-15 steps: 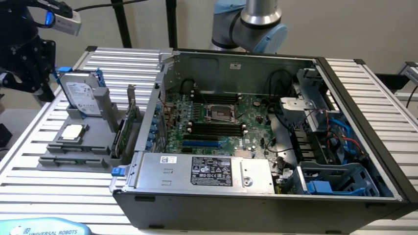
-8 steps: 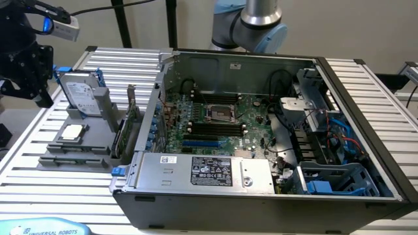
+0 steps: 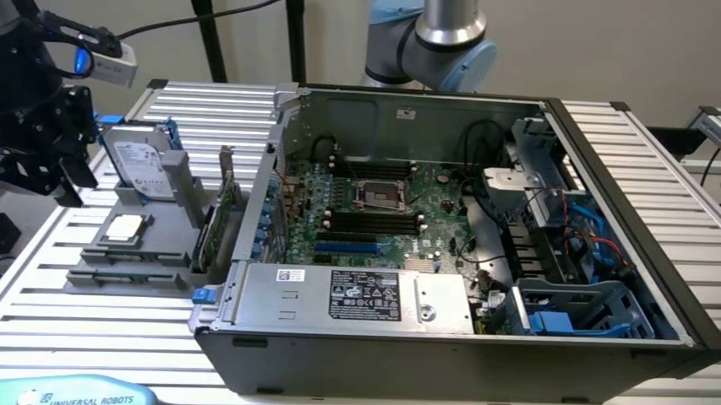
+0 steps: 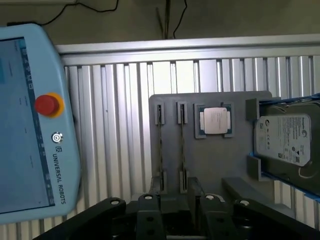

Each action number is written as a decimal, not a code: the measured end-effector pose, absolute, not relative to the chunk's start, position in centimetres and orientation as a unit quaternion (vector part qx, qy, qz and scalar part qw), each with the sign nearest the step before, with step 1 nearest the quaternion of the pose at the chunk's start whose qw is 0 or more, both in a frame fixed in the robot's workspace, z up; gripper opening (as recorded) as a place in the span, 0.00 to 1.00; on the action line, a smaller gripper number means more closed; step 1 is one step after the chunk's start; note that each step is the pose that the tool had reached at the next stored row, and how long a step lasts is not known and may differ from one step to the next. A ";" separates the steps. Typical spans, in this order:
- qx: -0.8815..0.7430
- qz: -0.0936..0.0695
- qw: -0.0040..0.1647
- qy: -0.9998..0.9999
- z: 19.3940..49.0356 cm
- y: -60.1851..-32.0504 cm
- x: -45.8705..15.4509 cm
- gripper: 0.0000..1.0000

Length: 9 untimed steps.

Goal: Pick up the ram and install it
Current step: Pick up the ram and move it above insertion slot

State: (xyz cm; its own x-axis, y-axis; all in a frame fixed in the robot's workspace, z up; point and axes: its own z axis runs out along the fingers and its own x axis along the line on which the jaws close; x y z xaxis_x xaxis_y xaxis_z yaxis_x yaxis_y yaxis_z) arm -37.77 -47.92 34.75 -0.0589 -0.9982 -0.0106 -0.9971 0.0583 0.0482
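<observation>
Ram [image 4: 182,150] in slot of holder [image 4: 215,167], below spread fingers [image 4: 207,212], w/o contact.

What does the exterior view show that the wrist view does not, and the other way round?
Exterior view: the open computer case with its motherboard, and the arm behind it. Wrist view: the red button on the pendant, and two ram sticks on edge in the holder. Both: the holder, the CPU, the hard drive, the pendant and the gripper.
</observation>
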 end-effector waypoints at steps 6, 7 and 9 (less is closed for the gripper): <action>0.690 -0.021 0.013 -0.723 33.7 -48.2 -37.7 0.36; 0.690 -0.021 0.013 -0.723 33.5 -48.2 -37.7 0.36; 0.691 -0.021 0.013 -0.723 33.1 -48.2 -37.7 0.36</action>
